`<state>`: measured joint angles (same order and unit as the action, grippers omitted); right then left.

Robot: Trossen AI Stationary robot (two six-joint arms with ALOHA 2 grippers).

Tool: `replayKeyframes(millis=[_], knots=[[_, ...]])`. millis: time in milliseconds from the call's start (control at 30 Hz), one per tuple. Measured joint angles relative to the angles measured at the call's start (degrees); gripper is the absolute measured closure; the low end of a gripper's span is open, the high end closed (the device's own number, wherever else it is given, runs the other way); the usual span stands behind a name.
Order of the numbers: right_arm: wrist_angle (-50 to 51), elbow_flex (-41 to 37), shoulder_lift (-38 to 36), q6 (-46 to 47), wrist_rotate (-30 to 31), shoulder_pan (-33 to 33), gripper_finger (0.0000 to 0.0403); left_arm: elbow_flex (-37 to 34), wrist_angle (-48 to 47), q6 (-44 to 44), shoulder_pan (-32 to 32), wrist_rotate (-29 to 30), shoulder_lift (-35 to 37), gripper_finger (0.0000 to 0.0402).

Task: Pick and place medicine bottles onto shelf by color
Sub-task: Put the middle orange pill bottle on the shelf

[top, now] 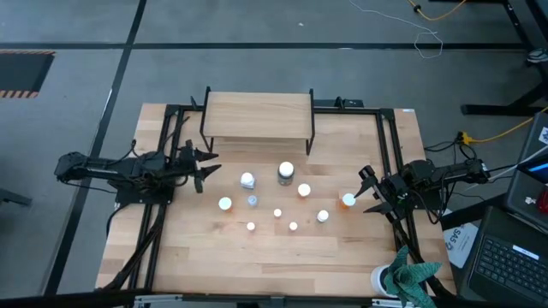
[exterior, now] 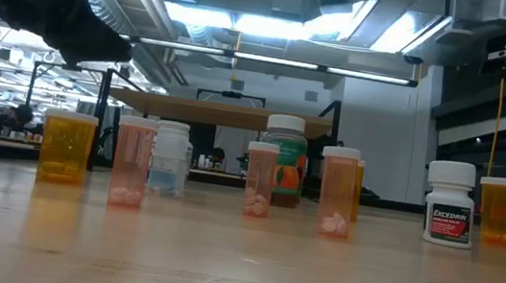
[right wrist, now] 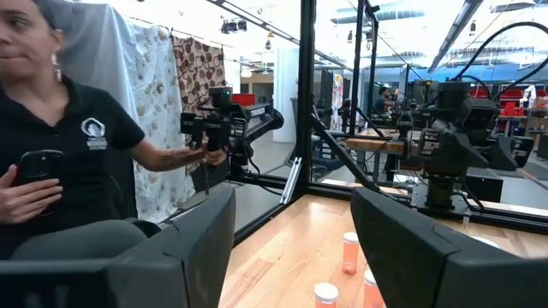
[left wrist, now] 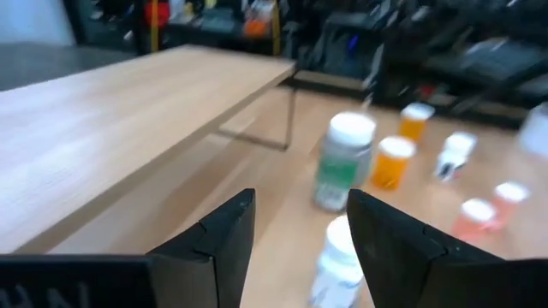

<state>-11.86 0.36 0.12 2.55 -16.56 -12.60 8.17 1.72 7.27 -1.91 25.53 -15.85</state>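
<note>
Wooden tabletop (top: pixel 282 257) carried ten medicine bottles (top: pixel 286 174) before the bare shelf (top: pixel 257 115); left gripper (top: pixel 208 167) and right gripper (top: pixel 369 190) flanked them, jaws apart, holding nothing.

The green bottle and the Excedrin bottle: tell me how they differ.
The green bottle is taller and wider, while the Excedrin bottle is short and squat. The green bottle has a dark green body with an orange patch on its label; the Excedrin bottle has a white body with a red and dark label. The green bottle stands farther back, near the shelf; the Excedrin bottle stands closer to the low camera. Both stand upright with white caps.
</note>
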Motion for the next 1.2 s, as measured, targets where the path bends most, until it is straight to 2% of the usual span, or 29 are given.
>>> replayKeyframes(millis=[167, 467, 667, 1200], knots=[[0.0, 0.0, 0.0, 0.0, 0.0, 0.0, 0.0166, 1.6, -2.3, 2.7, 0.0, 4.3, -4.5, 0.0221], [0.0, 0.0, 0.0, 0.0, 0.0, 0.0, 0.0166, 4.1, -2.5, 4.4, 0.0, 3.8, -9.7, 0.0221], [0.0, 0.0, 0.0, 0.0, 0.0, 0.0, 0.0166, 4.1, -5.9, 4.4, 0.0, 2.8, -10.0, 0.0221], [0.0, 0.0, 0.0, 0.0, 0.0, 0.0, 0.0166, 4.1, -5.3, 3.6, 0.0, 3.9, -10.0, 0.0221]])
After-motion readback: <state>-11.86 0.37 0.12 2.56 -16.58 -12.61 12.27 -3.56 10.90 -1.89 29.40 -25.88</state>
